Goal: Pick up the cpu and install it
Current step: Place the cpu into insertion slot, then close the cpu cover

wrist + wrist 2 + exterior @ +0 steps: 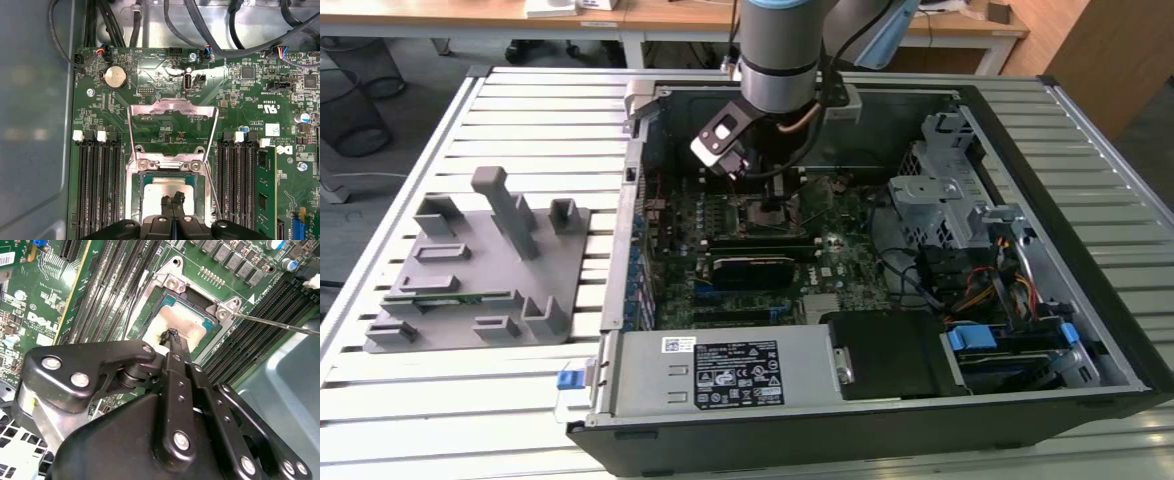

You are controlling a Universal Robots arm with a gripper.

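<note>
Second wrist view: the pincer (172, 336), closed and empty, stands directly over the cpu (187, 320).

On my feed the small square metal-topped cpu (154, 192) reads silvery-grey with a pale sheen. It is framed by a bright silver steel socket bracket (172, 106) on a deep green circuit board (165, 131) speckled with fine white print. The jaws are matte black, as are the long black plastic memory slots (97, 190) with their white end clips. In the exterior view the pale metal worktop (534, 105) is striped with parallel ribs, and the moulded plastic fixture tray (460, 295) is plain grey.
</note>
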